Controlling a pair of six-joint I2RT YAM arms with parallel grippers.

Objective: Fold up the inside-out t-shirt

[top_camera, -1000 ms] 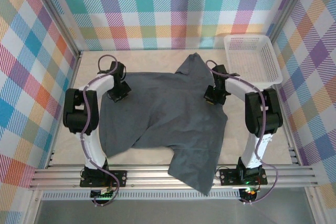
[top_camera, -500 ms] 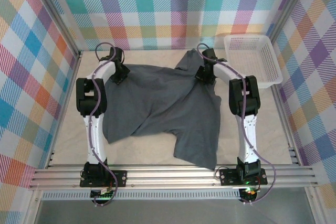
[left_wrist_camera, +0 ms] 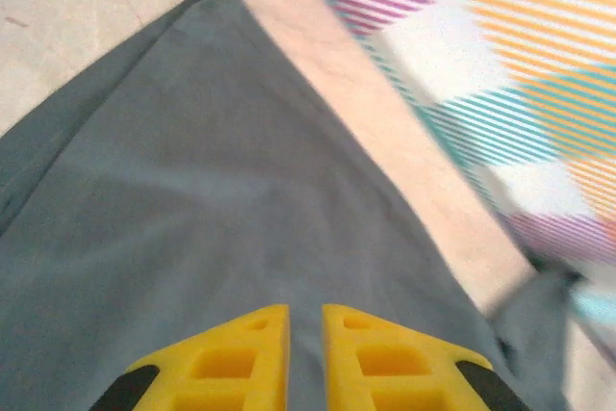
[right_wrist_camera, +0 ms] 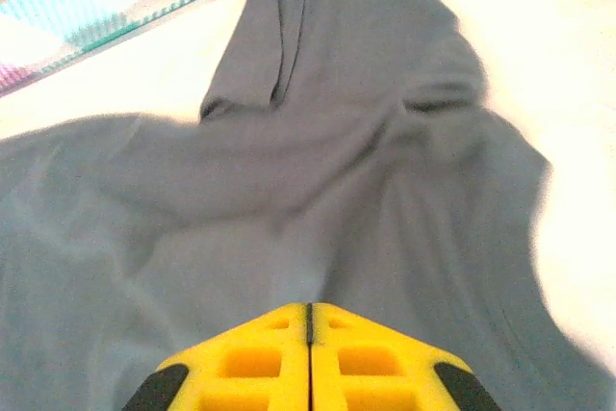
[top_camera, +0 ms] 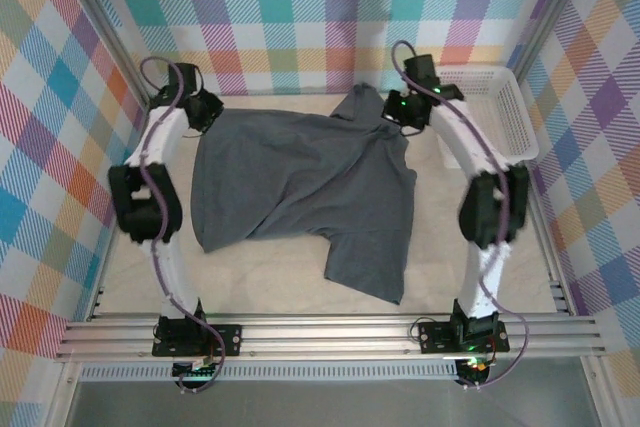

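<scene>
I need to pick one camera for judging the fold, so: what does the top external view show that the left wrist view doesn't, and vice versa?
Top external gives the whole spread outline of the t-shirt, plus the white basket at the far right corner. Left wrist gives the left end effector close up, its yellow fingers slightly parted over the fabric. Both show grey shirt fabric lying on the beige table.

Slate-grey t-shirt (top_camera: 300, 172), white basket (top_camera: 500, 117), pastel plaid walls (top_camera: 300, 7)

Lab test cell: plaid walls (top_camera: 300, 7), aluminium frame (top_camera: 330, 332)
</scene>
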